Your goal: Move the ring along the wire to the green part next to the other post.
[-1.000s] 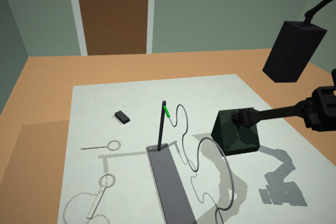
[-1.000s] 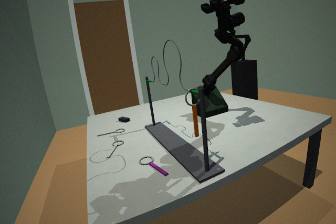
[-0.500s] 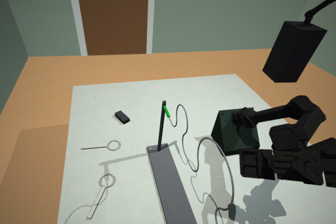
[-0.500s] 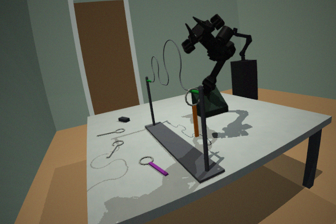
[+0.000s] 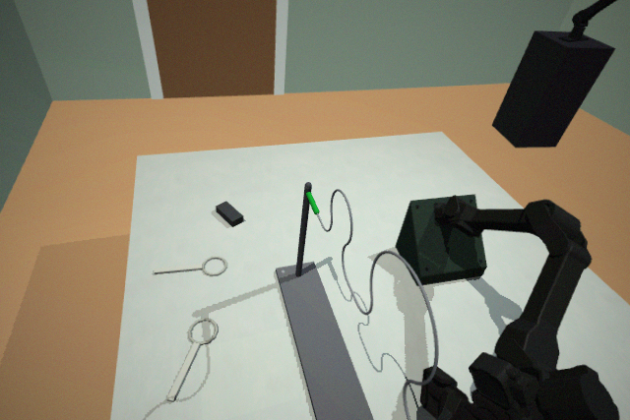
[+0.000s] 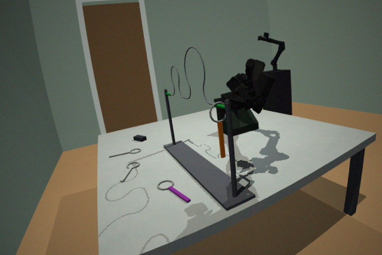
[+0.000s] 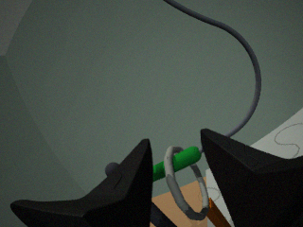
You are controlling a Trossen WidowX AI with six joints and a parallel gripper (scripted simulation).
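Observation:
The ring (image 6: 210, 113) (image 7: 170, 177) hangs around the near green part (image 6: 221, 106) (image 7: 188, 158) beside the near post (image 6: 231, 153). Its orange handle (image 6: 221, 139) (image 7: 219, 214) points down. Grey wire (image 5: 435, 324) (image 6: 204, 73) (image 7: 258, 80) loops towards the far green part (image 5: 312, 203) (image 6: 168, 94) at the far post (image 5: 302, 232) (image 6: 169, 119). My gripper (image 7: 176, 140) is partly open and empty. In the wrist view its fingertips appear either side of the ring's top, the right one close to the grey wire in the picture; the real gap is unclear. The ring is hidden in the top view.
The posts stand on a grey base plate (image 5: 325, 333) (image 6: 200, 165). My arm is mounted on a dark green block (image 5: 447, 253) (image 6: 242, 122). Beyond the plate lie a purple-handled ring (image 6: 179, 194), two pale rings and a black block (image 5: 229, 213) (image 6: 139, 138).

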